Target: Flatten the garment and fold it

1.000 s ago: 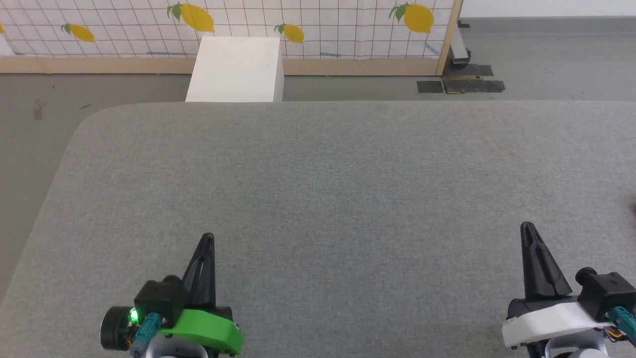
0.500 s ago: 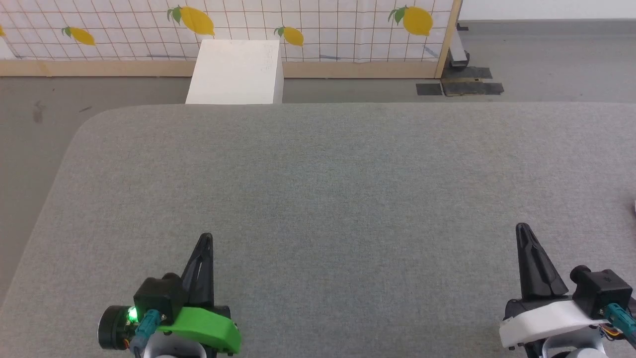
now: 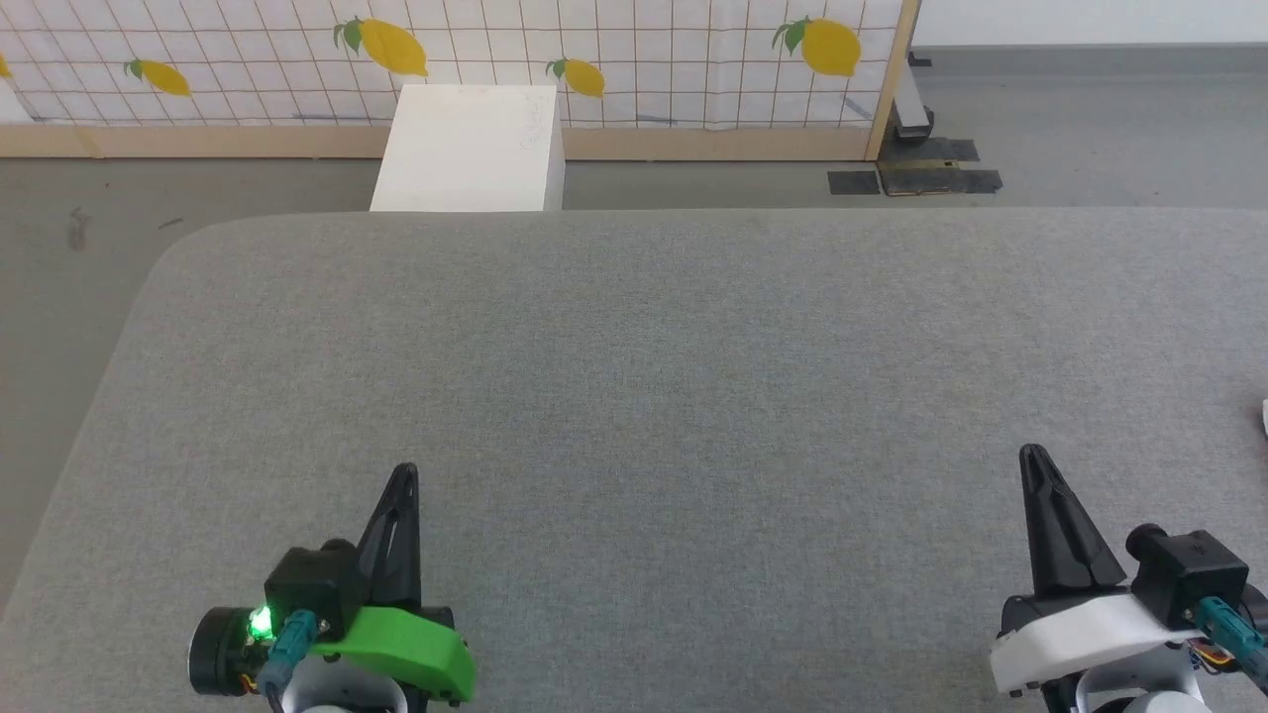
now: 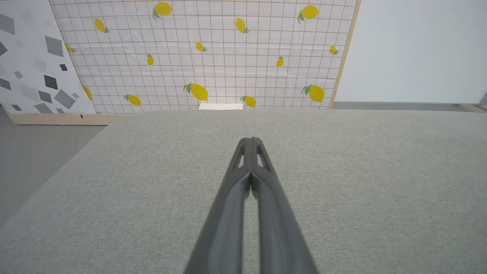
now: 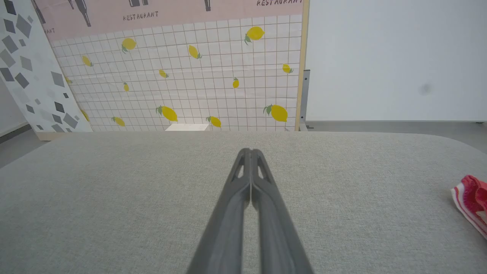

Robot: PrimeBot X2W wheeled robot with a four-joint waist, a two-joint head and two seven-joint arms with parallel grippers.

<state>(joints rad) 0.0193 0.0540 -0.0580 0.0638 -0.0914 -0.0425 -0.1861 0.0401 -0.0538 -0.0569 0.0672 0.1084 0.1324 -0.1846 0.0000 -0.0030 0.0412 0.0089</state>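
You have the left gripper (image 3: 404, 477) at 7 o'clock over the grey counter (image 3: 654, 376), jaws pressed together on nothing, pointing toward 12. Past the counter's far edge, at 11 o'clock, a white box (image 3: 466, 149) stands before a lemon-print screen (image 3: 644, 59). The right gripper (image 3: 1030, 458) is at 5 o'clock, jaws likewise closed and empty. The garment (image 5: 471, 199) lies at 3 o'clock by the counter's right side, well apart from the right gripper: a red corner with striped trim.
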